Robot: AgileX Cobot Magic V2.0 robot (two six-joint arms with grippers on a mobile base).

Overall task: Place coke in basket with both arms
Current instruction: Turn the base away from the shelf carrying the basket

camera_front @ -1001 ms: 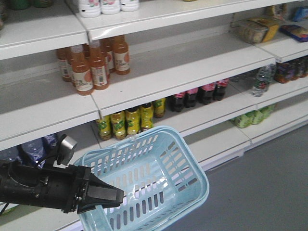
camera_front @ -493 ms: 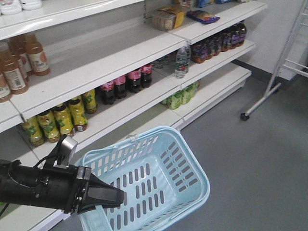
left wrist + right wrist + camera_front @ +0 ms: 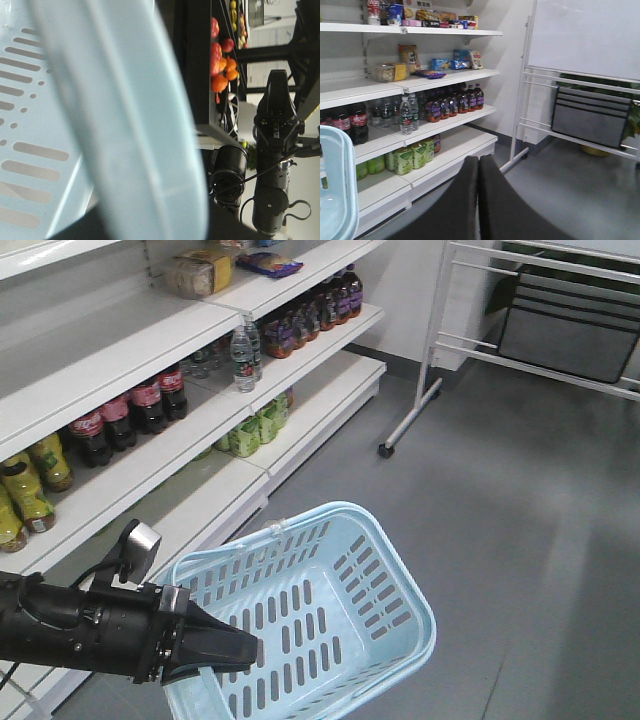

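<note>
At the lower left of the front view, the basket [image 3: 330,512] is held off the floor [image 3: 520,500] by the left hand [image 3: 235,650], whose tapered fingers appear to be clamped together on the near rim. The grip itself is partly hidden, so this is judged from the basket hanging clear of any support. The basket is carried mouth-up and roughly level, presumably so that the coke may be dropped in from above, and its slotted base is seen to be bare. In the left wrist view a blurred stretch of pale blue rim and slots is shown, which agrees with a grasp at the edge. At the bottom centre of the right wrist view the right hand [image 3: 479,162] is seen with its two fingers pressed together and nothing between them; it is free, it may be supposed, for the picking. The coke is in neither the basket nor a hand, and no red can is made out for certain. The dark cola bottles [image 3: 130,410] at the left of the front view are probably what is wanted, and a small red and white item [image 3: 373,6] at the upper left of the right wrist view is too small to be identified. The task is therefore judged barely begun
</note>
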